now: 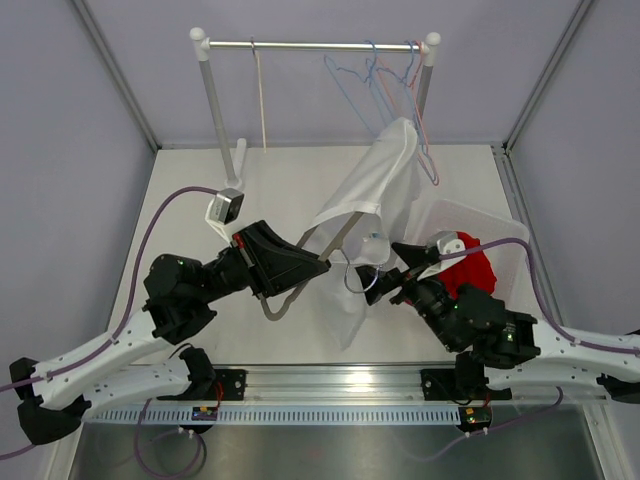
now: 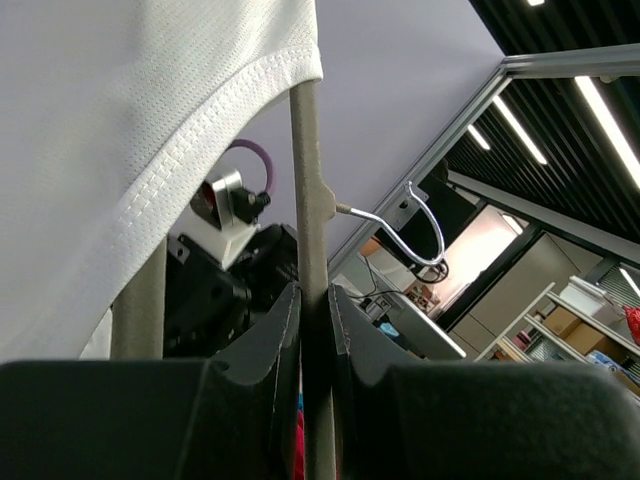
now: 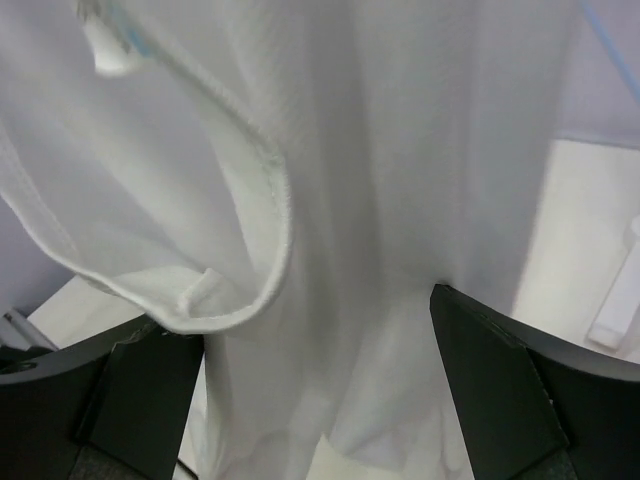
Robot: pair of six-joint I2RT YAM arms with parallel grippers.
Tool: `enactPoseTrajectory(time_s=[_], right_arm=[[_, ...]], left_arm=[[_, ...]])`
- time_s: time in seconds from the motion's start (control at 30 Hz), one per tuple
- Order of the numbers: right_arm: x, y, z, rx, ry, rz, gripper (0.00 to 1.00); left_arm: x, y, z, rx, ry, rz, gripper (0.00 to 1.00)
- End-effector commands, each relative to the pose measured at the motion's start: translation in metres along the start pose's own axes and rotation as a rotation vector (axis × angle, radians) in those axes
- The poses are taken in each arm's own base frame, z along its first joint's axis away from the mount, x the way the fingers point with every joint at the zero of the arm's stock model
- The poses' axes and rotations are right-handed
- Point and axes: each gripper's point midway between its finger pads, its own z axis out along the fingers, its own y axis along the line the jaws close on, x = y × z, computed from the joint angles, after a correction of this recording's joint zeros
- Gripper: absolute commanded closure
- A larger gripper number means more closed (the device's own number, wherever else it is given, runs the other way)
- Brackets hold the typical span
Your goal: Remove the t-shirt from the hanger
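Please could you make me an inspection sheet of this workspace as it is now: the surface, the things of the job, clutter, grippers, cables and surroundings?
Surface: white table, no spill seen.
Job's things: white t-shirt draped on the grey hanger, not yet off it; both are lifted above the table.
Clutter: red cloth in a white bin on the right; spare wire hangers on the rack rail.
Grippers: left gripper shut on the hanger's bar; right gripper open, shirt fabric between its fingers, not clamped.
Cables: purple cables run along each arm.
Surroundings: pale walls with metal frame posts; strip lights and shelves with boxes in the room beyond.
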Motion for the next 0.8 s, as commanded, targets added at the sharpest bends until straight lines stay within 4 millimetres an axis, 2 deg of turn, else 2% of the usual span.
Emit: enactPoseTrajectory(time_s=[0.0, 0.07, 0.1, 0.17, 0.23, 0.37, 0.43, 0.47, 0.5, 0.53, 0.57, 0.6, 0.63, 0.67, 0.7, 0.77], right_arm=[[-0.038, -0.013, -0.003, -0.015, -0.102, -0.018, 0.0], [-0.05, -0.019, -0.001, -0.008, -0.122, -0.055, 0.01], [-0.049, -0.016, 0.002, -0.028, -0.107, -0.092, 0.0], [-0.061, -0.014, 0.006, -0.047, -0.116, -0.111, 0.01], [-0.063, -0.002, 0.014, -0.107, -0.105, -0.133, 0.0], [-0.058, -0.008, 0.036, -0.083, -0.092, -0.151, 0.01], [-0.058, -0.01, 0.047, -0.086, -0.1, -0.137, 0.0], [-0.063, -0.003, 0.05, -0.126, -0.123, -0.119, 0.01], [-0.066, -0.006, 0.053, -0.128, -0.139, -0.111, 0.05], [-0.064, -0.005, 0.057, -0.133, -0.14, -0.101, 0.12], [-0.067, -0.005, 0.058, -0.134, -0.155, -0.095, 0.24], [-0.07, -0.006, 0.062, -0.121, -0.171, -0.089, 0.57], [-0.075, -0.008, 0.063, -0.109, -0.185, -0.083, 0.76], [-0.083, -0.01, 0.064, -0.088, -0.208, -0.074, 0.88], [-0.086, -0.012, 0.065, -0.078, -0.217, -0.077, 0.97], [-0.102, -0.017, 0.065, -0.049, -0.253, -0.065, 1.0]], left_arm=[[-0.002, -0.032, -0.006, 0.113, 0.003, 0.021, 1.0], [0.005, -0.03, -0.007, 0.112, 0.025, 0.005, 1.0], [0.008, -0.028, -0.009, 0.111, 0.03, -0.003, 1.0], [0.014, -0.027, -0.01, 0.11, 0.046, -0.019, 1.0], [0.016, -0.029, -0.013, 0.114, 0.048, -0.027, 1.0], [0.025, -0.023, -0.022, 0.108, 0.052, -0.056, 1.0], [0.028, -0.026, -0.026, 0.128, 0.054, -0.079, 1.0], [0.03, -0.027, -0.029, 0.133, 0.06, -0.085, 1.0], [0.031, -0.028, -0.03, 0.133, 0.061, -0.085, 1.0], [0.032, -0.027, -0.032, 0.125, 0.063, -0.089, 1.0], [0.03, -0.031, -0.037, 0.128, 0.051, -0.084, 1.0], [0.033, -0.025, -0.04, 0.1, 0.059, -0.082, 1.0], [0.033, -0.023, -0.043, 0.087, 0.056, -0.076, 1.0], [0.031, -0.021, -0.046, 0.066, 0.04, -0.072, 1.0], [0.035, -0.016, -0.055, 0.04, 0.042, -0.068, 1.0], [0.035, -0.006, -0.064, -0.012, 0.02, -0.061, 1.0]])
